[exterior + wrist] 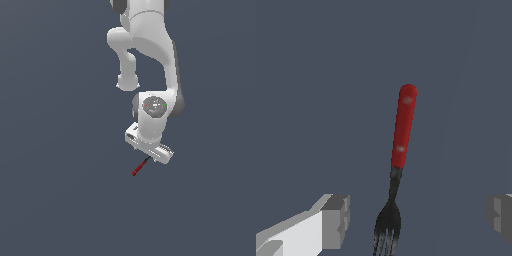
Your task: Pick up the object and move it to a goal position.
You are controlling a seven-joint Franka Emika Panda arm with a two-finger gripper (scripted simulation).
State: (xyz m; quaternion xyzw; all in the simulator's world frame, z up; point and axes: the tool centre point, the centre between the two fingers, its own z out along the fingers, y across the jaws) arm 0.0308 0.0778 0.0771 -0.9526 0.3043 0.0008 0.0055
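Note:
The object is a small fork with a red handle (404, 126) and a dark shaft ending in blackish tines (387, 231). It lies flat on the grey surface. In the exterior view the object (139, 167) pokes out from under the white hand of the arm, red end towards the lower left. My gripper (417, 216) is open, its two grey fingertips (336, 220) standing wide apart on either side of the fork's tined end without touching it. In the exterior view the hand hides the fingers and the fork's head.
The white Panda arm (145, 45) reaches down from the top of the exterior view. A plain dark grey floor (60, 190) surrounds the fork on all sides. No other objects or any goal marker show.

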